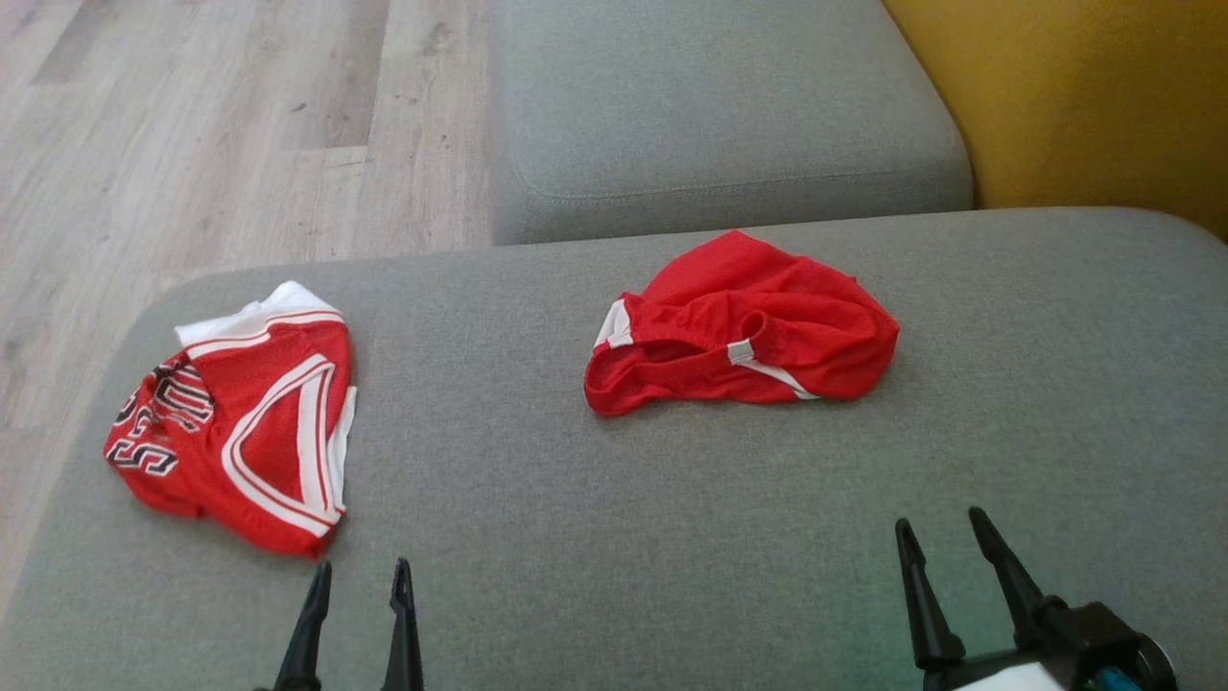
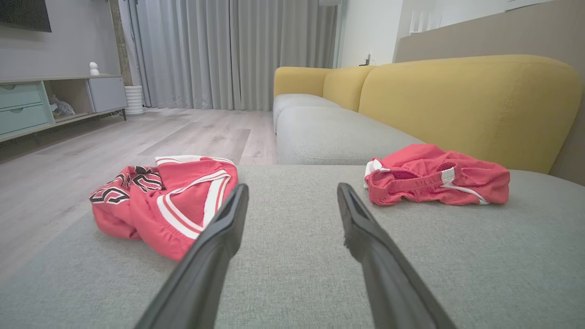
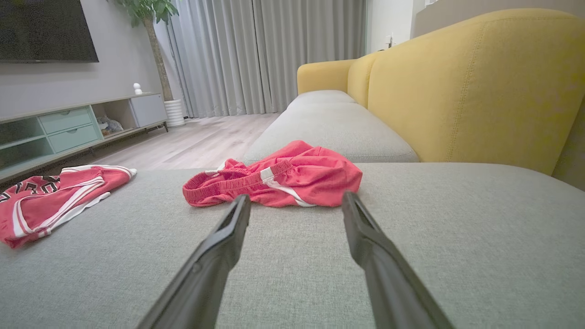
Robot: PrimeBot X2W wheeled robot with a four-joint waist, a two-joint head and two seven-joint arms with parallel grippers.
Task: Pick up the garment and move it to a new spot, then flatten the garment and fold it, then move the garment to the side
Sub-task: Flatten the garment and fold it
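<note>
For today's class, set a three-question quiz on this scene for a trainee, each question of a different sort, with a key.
1. True or false: the left gripper holds the lettered jersey.
2. Which garment lies nearer the right gripper? A. the lettered jersey. B. the crumpled red shorts.
3. Fill in: both garments lie on the ___ cushion.
Key: 1 false, its jaws are open and apart from the jersey; 2 B; 3 grey.
</note>
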